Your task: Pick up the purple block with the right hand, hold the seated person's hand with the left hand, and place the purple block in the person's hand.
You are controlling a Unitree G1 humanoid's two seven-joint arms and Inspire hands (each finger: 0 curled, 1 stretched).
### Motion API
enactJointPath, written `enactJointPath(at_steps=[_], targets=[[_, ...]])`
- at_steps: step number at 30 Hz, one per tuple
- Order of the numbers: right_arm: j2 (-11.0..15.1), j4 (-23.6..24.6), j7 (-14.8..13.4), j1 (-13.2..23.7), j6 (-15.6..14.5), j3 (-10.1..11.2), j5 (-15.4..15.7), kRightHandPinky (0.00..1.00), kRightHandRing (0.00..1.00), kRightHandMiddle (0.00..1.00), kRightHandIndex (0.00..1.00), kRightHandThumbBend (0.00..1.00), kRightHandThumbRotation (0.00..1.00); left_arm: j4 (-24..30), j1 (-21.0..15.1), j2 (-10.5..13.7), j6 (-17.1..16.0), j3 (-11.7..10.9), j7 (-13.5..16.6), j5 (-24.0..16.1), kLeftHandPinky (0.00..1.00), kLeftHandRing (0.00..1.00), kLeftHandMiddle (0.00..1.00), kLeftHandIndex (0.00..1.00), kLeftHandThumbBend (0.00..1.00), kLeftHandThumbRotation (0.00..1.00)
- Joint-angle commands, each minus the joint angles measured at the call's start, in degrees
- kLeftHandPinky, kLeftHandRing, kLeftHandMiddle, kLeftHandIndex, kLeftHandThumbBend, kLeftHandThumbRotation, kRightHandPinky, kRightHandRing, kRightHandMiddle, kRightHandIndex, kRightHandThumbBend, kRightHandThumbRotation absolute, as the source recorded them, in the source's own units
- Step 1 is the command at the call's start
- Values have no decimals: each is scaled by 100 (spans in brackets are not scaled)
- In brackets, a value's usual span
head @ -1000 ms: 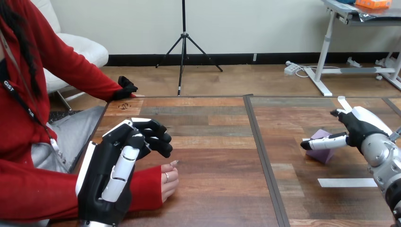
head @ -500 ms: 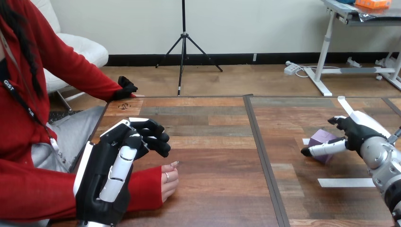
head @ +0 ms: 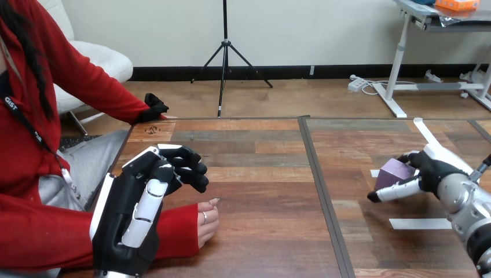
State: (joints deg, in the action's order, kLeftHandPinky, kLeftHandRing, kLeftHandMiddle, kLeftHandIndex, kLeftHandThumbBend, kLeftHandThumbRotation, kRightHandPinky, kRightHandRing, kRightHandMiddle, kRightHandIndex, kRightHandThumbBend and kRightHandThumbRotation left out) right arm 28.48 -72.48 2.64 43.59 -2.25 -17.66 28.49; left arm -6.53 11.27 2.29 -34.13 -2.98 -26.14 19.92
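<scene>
We see the right hand (head: 431,169) at the bench's (head: 266,191) right side, its fingers and thumb still open about the purple block (head: 394,170), which is not yet gripped; we cannot tell whether the block is clear of the bench. A white tape strip (head: 420,223) lies on the bench just nearer us than the block. At the left, our left hand (head: 130,217) hangs over the person's red sleeve with its fingers curled on nothing. Just beside it, the person's hand (head: 207,223) rests on the bench, well apart from the block.
</scene>
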Motion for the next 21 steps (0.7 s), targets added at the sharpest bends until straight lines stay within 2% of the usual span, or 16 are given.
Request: enactJointPath(at_steps=[1,11,21], targets=[[-115,10,-86,119,95,-109,87,74,87,88,84,97,34,104,-220,-17,-53,-14,-35,83,44,49,53,53,57,70],[-186,-40,-169,48,231,-101,65,68,82,83,76,91,29,130,-192,-23,-55,-16,-7,39,44,49,53,53,55,71],[-236,-67,-247,9,355,-57,39,60,72,75,74,87,21,140,-189,-44,-63,-6,-1,51,44,49,53,53,54,71]])
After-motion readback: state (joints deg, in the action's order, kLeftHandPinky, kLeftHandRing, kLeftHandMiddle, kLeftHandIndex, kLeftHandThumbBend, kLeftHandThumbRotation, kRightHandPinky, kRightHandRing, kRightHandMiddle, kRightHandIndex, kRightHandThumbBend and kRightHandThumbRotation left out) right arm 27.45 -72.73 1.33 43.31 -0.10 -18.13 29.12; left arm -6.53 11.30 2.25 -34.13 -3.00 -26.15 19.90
